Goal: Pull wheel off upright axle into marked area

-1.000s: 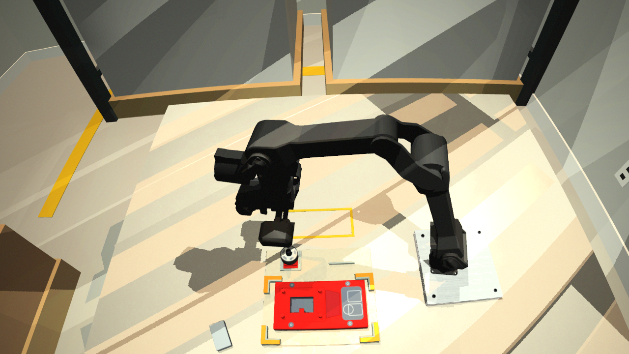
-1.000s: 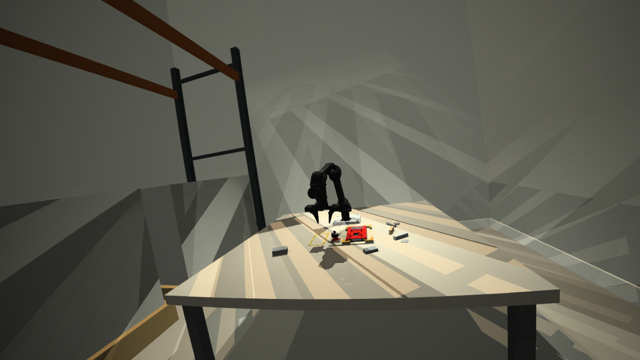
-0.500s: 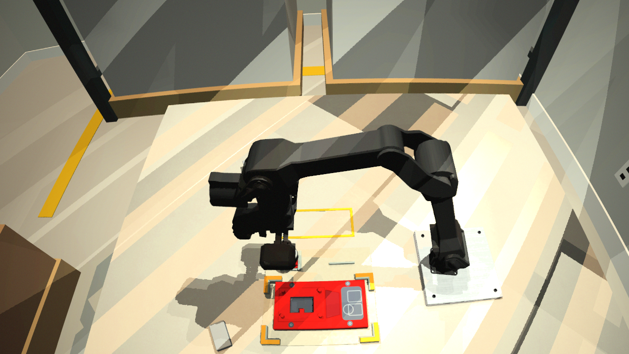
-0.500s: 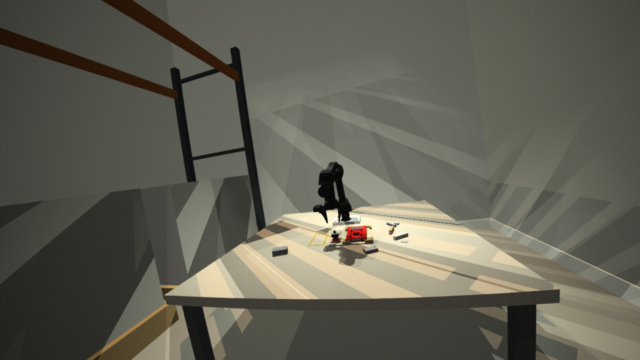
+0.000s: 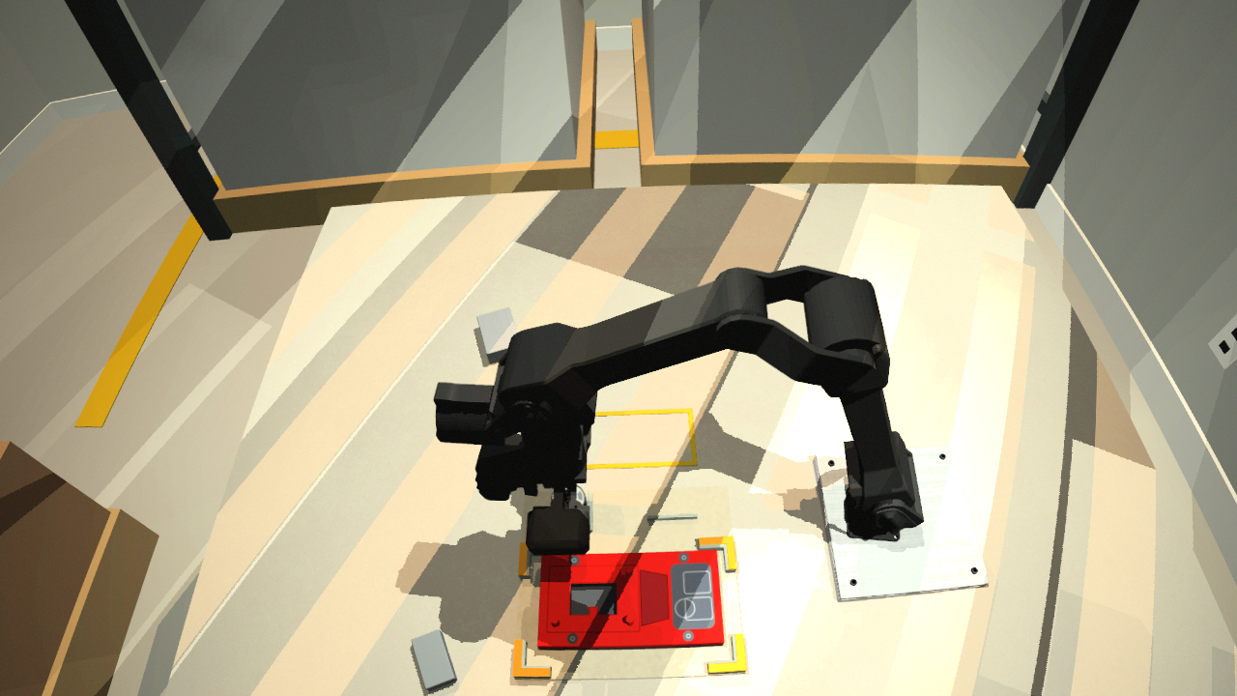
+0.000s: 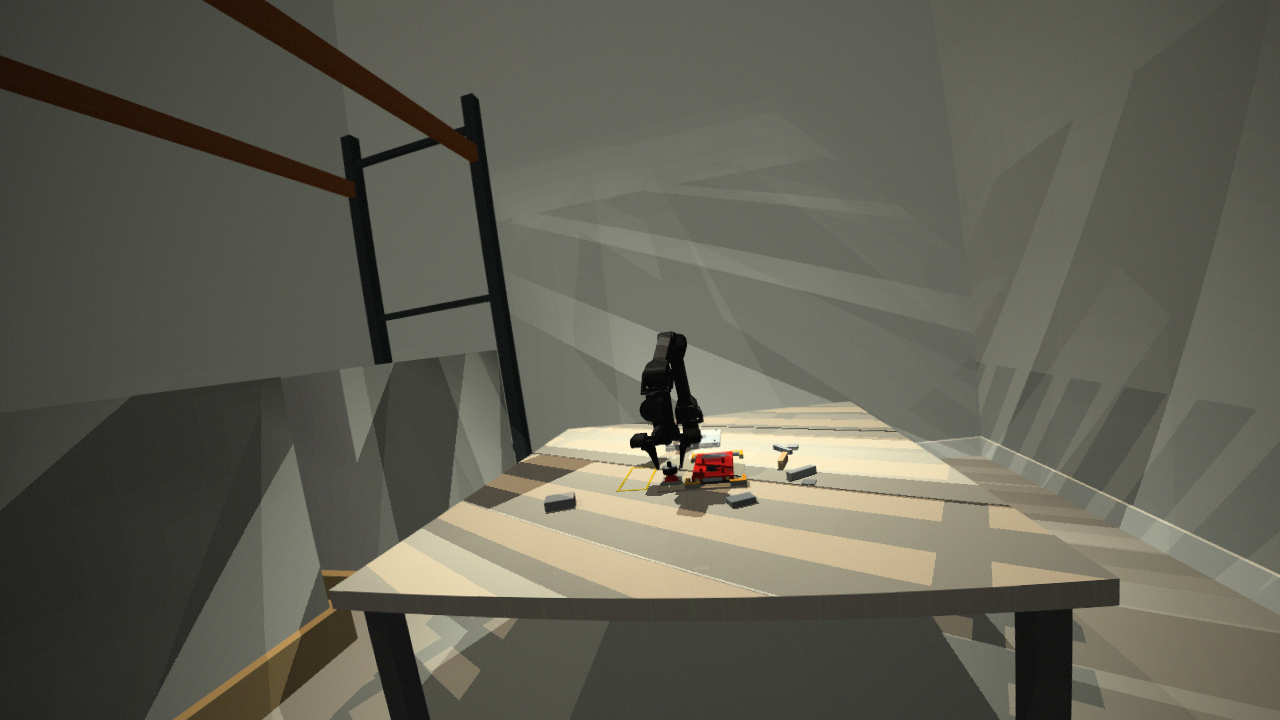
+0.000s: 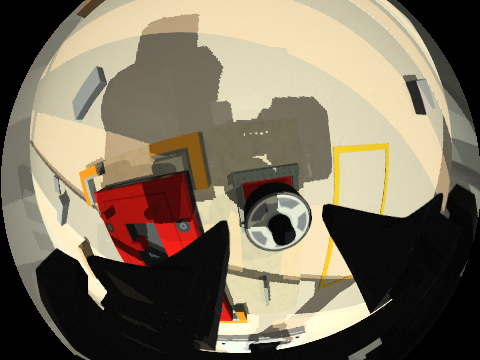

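The tool (image 5: pixel 570 506) (image 6: pixel 669 466) (image 7: pixel 278 220) points down at the worktop (image 5: pixel 346 519) (image 6: pixel 716 555) (image 7: pixel 280 65), its two black fingers apart, nothing clamped between them. In the wrist view the wheel (image 5: pixel 581 496) (image 6: pixel 669 469) (image 7: pixel 258 235) appears in the gap between the fingertips, with background showing on both sides of it; whether the tips are level with the rim or just above it, I cannot tell.

The wheel is on its axle (image 7: pixel 283 234), whose dark end shows through the hub. It lies flat, its pale spoked face up and its turning axis upright along the axle. Being round, the disc has no long axis across its face. Beneath it are a red block and a grey plate (image 7: pixel 236 186). From above, the arm (image 5: pixel 666 329) (image 6: pixel 680 376) and tool hide most of the wheel.

The marked area (image 5: pixel 693 437) (image 6: pixel 633 489) (image 7: pixel 361 148), a yellow outlined rectangle, is near the wheel on one side, apart from it; the wheel is outside. On the opposite side is a red panel (image 5: pixel 558 605) (image 6: pixel 714 465) (image 7: pixel 172 200) among yellow corner brackets (image 5: pixel 732 653) (image 7: pixel 200 165). A thin grey bar (image 5: pixel 672 517) (image 7: pixel 266 291) lies near that panel. Farther out, grey blocks (image 5: pixel 433 660) (image 6: pixel 560 502) (image 7: pixel 89 94) lie scattered, and the arm stands on a pale base plate (image 5: pixel 960 563) (image 6: pixel 711 437).
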{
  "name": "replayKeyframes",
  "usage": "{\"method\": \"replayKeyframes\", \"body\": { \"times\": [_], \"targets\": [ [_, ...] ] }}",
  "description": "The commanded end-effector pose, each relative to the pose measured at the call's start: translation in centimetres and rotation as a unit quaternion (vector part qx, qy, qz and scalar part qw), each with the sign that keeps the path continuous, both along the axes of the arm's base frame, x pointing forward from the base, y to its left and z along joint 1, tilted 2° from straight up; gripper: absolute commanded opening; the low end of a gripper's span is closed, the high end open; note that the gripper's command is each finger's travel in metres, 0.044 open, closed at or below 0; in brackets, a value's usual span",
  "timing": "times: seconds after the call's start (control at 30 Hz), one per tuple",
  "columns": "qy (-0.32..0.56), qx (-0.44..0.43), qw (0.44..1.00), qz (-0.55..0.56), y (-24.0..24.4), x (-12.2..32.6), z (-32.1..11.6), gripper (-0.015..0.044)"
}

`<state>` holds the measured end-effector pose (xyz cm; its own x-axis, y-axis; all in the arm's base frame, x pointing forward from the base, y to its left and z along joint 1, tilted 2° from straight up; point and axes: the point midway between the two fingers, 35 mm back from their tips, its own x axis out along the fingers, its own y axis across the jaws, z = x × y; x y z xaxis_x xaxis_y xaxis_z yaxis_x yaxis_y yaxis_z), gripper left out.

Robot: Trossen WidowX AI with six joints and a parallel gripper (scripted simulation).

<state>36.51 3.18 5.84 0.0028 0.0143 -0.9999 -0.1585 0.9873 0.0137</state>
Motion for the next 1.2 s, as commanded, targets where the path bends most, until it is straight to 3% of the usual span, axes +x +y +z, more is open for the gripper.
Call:
{"method": "replayKeyframes", "body": {
  "times": [0.0, 0.03, 0.17, 0.43, 0.63, 1.17],
  "targets": [
    [-0.001, 0.002, 1.0, 0.003, 0.03, 0.03, -0.58, 0.03],
    [-0.001, 0.002, 1.0, 0.003, 0.03, 0.03, -0.58, 0.03],
    [0.0, 0.0, 1.0, 0.0, -0.01, -0.01, -0.26, 0.0195],
    [0.0, 0.0, 1.0, 0.0, -0.01, -0.01, -0.26, 0.0142],
    [0.0, 0.0, 1.0, 0.0, -0.01, 0.0, -0.15, 0.0],
    [0.0, 0.0, 1.0, 0.0, -0.02, 0.03, 0.38, 0.0]
  ]
}}
